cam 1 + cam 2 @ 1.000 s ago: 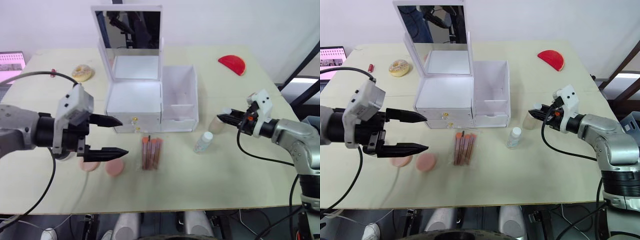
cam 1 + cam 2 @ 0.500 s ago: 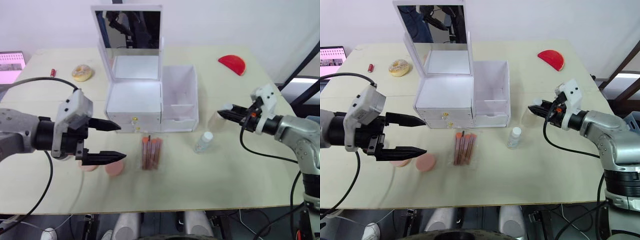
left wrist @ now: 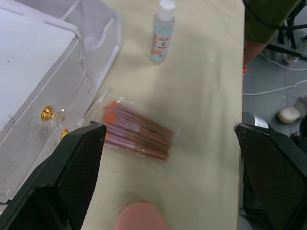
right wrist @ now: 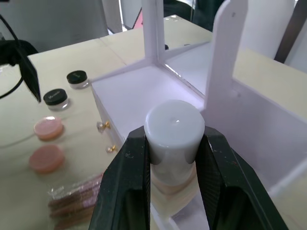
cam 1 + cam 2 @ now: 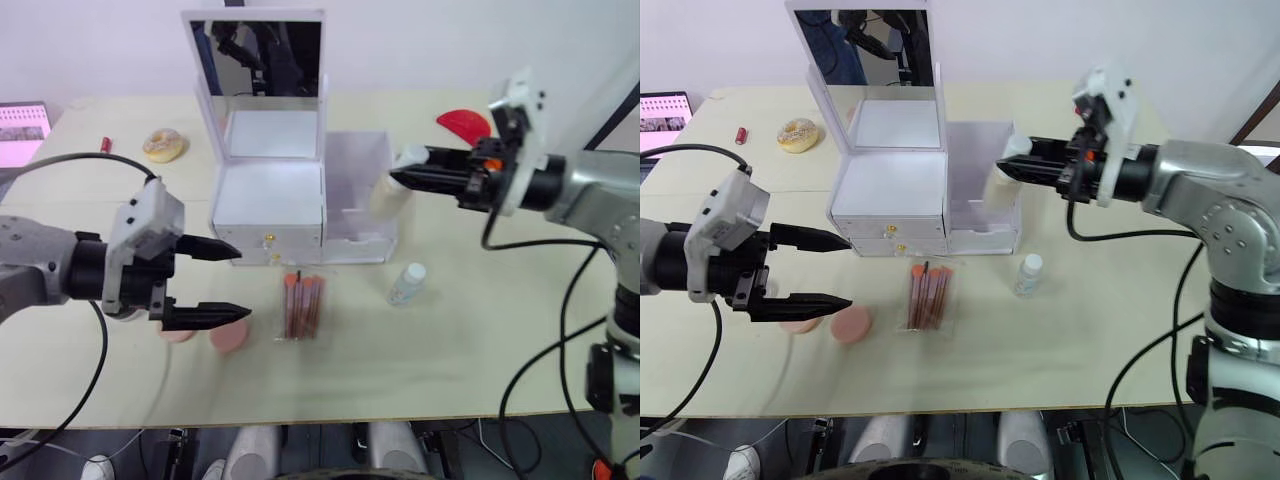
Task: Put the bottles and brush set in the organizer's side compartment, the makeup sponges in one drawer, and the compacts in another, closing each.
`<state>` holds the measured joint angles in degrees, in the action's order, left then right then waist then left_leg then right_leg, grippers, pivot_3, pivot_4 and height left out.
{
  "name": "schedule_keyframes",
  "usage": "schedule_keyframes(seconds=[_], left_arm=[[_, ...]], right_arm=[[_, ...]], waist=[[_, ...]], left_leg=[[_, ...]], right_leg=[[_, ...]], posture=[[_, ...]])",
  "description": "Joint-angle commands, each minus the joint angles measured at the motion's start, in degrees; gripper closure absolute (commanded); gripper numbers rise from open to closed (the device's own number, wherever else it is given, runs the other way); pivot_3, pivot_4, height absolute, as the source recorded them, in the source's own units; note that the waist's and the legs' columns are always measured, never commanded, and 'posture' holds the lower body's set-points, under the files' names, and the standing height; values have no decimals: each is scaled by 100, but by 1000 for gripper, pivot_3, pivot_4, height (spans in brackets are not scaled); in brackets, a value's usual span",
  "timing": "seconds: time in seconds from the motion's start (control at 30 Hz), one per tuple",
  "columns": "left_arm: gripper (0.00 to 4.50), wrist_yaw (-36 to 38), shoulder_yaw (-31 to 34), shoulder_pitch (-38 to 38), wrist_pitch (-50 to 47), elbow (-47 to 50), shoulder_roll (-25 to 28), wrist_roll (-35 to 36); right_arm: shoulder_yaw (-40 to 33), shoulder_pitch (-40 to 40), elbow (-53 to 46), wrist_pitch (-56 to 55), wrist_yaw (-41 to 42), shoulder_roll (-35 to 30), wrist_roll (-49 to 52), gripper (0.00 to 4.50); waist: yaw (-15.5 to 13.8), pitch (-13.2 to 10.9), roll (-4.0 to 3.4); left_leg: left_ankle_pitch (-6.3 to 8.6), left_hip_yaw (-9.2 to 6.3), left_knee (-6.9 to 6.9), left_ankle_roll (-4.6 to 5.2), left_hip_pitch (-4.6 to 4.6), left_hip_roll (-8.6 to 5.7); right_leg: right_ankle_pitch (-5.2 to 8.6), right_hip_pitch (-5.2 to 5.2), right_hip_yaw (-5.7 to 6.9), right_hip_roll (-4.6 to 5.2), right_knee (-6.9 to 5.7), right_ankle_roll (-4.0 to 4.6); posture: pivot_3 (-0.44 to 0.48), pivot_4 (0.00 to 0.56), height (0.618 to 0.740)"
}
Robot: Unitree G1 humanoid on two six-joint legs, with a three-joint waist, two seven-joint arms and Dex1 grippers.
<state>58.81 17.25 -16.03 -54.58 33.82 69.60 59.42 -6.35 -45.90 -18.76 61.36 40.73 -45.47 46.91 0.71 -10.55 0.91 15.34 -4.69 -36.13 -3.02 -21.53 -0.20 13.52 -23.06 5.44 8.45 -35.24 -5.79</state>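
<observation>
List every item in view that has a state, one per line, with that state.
Left gripper: open, holding nothing.
Right gripper: shut on the white-capped bottle, over the side compartment.
Organizer lid: up, mirror showing.
Drawers: closed.
Clear bottle: standing on the table.
Brush set: lying flat.
Compacts: lids on.

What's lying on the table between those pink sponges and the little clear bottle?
The brush set, in its clear packet, lies between the pink sponges and the small clear bottle, seen from the head views.

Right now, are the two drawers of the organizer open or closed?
Closed. Both drawer fronts sit flush with the organizer, their gold knobs in line, and nothing is pulled out.
</observation>
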Motion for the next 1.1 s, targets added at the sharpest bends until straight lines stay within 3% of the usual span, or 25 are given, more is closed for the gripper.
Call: schedule_keyframes(seconds=[0.03,0.4,1.07,1.1], left_arm=[[0,15,167,-33,60,55,6,46],[0,-81,332,107,-25,146,34,133],[0,-194,405,106,-126,163,85,268],[0,-200,397,98,-125,157,86,269]], right_arm=[[176,1,59,-182,-101,21,-320,3718],[894,628,859,-1346,209,144,-1478,3718],[1092,992,1381,-1962,310,693,-2236,3718],[1075,992,1392,-1963,308,707,-2243,3218]], waist=[[-20,0,1],[13,0,3],[1,-2,2],[1,-2,2]], left_leg=[[0,0,1,0,-1,0],[0,1,0,0,-1,1],[-1,1,-3,0,1,4],[-1,1,-3,0,2,4]], right_leg=[[0,0,0,0,0,0],[-2,-8,-5,-7,-8,-5],[-9,-7,-28,-24,-3,0],[-9,-7,-29,-25,-4,1]], posture=[[0,150,739],[0,150,739],[0,150,739],[0,150,739]])
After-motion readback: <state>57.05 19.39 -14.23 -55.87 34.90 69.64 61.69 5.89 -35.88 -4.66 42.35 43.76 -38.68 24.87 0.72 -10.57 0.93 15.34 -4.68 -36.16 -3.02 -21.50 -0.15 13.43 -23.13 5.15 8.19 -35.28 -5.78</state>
